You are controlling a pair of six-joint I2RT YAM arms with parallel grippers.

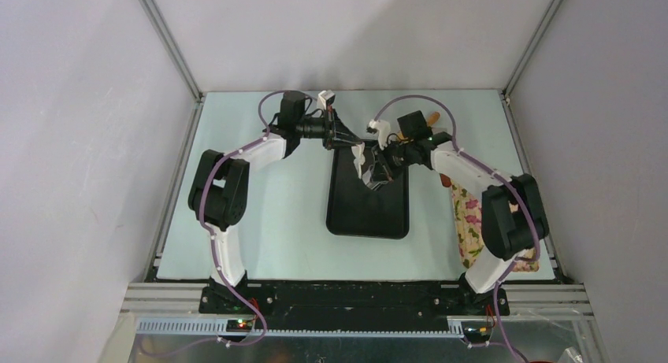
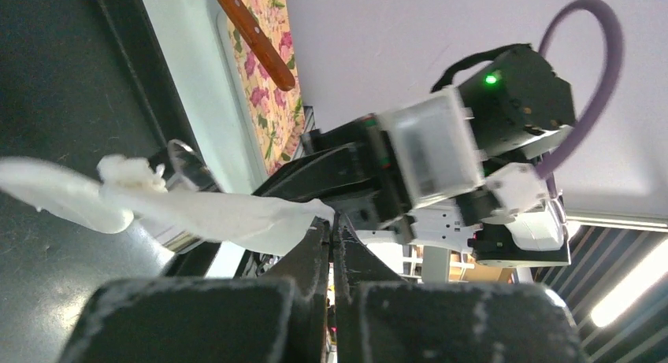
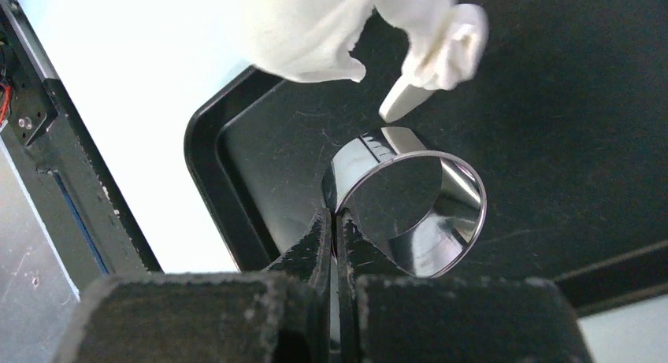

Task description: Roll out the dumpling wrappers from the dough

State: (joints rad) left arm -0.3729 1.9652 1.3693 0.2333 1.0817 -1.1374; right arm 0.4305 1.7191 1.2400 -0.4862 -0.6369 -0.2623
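From above, soft white dough (image 1: pixel 360 160) stretches over the far end of the glossy black tray (image 1: pixel 370 215). Left wrist: my left gripper (image 2: pixel 332 231) pinches its ragged strip. Right wrist: my right gripper (image 3: pixel 335 225) clamps a shiny, thin-walled round steel cup (image 3: pixel 421 213) by the rim.

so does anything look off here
The dough looks odd: instead of lying flat on the black tray, it is pulled up into a long ragged strip, one end pinched in the left tool, and it hangs free beside the steel cup that the right tool grips.
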